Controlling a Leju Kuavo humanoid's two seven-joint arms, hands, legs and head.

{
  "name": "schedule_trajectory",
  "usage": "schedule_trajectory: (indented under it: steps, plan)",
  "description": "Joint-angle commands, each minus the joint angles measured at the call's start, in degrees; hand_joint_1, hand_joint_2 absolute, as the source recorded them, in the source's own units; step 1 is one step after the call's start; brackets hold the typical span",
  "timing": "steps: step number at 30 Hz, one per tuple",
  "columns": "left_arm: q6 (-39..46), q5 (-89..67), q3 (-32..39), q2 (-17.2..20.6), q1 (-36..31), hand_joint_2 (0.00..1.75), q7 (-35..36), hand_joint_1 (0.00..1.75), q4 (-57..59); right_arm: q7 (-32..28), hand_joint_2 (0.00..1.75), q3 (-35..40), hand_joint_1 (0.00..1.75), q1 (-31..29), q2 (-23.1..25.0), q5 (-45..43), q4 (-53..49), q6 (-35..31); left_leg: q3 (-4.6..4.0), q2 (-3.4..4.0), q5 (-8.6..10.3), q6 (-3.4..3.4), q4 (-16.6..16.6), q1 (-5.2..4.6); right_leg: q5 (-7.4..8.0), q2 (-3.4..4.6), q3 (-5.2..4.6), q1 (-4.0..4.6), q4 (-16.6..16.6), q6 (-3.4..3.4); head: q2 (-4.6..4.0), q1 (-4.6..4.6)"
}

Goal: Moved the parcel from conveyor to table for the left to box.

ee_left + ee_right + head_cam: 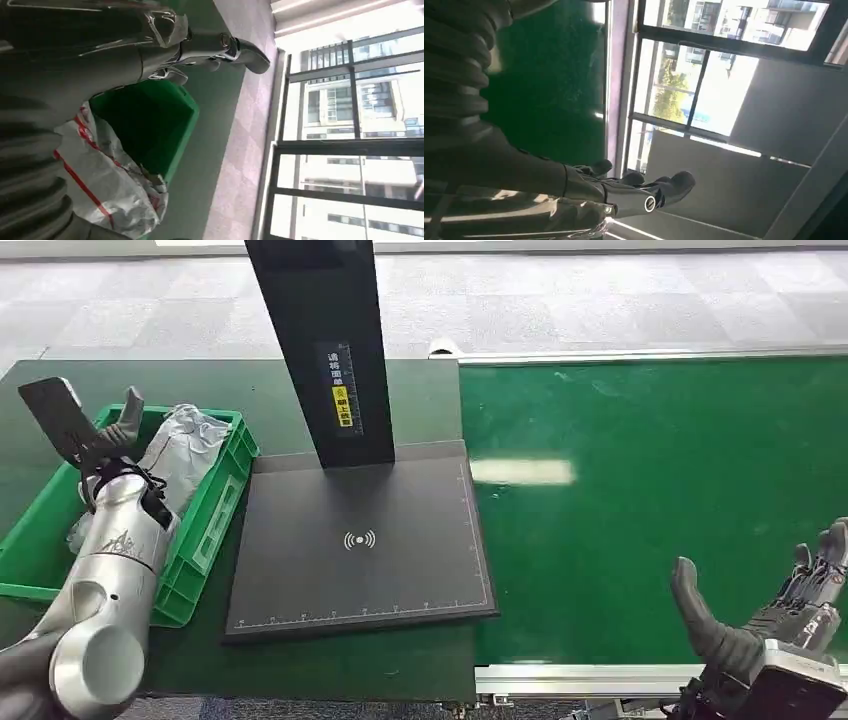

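In the head view, the grey plastic parcel [186, 455] lies inside the green crate [215, 510] at the left of the frame, on the dark green table. The left hand [100, 435] is raised over the crate, in the upper left part of the picture, with its fingers spread and nothing between them. In the left wrist view the same hand [200, 47] is seen with the fingers stretched out and empty, and the parcel [100, 175], a crumpled grey bag with red stripes, rests in the crate [150, 125] beneath it. So I judge that the boxing is done and the left hand has let go.

The right hand [775, 625] is at the lower right of the head view, near the front edge of the green conveyor belt [650, 480]. Its thumb and fingers stand apart and hold nothing; the right wrist view shows the same hand [624, 192] with straight, free fingers.

The black scanning platform [360, 540] with its upright column [325, 350] stands in the middle, between crate and belt, and no parcel lies on it. I see no other parcel on the belt. In my judgement this cycle is finished, and what is left is only to wait for a next parcel, if one comes.
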Motion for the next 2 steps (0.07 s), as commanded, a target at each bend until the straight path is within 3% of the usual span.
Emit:
schedule_trajectory:
  steps: [1,2]
  plan:
    - [-13.53,13.6,-5.62,-8.01,9.85,0.0,-1.26,0.0,-25.31,1.81,1.75,1.5,0.0,-0.22,-1.16,-1.71,5.8,3.2,-0.04,-0.2,0.07,0.09,-0.04,0.04,0.03,-0.33,0.09,0.07,-0.13,-0.02,0.0,0.0]
    - [-13.36,14.4,-12.81,-9.2,18.03,1.75,-1.63,0.0,-37.4,2.94,1.75,3.05,0.0,-0.76,-0.98,-1.48,8.03,4.85,0.06,-0.22,0.08,0.09,-0.13,0.0,0.03,-0.31,0.18,0.03,-0.2,-0.01,0.0,0.02]
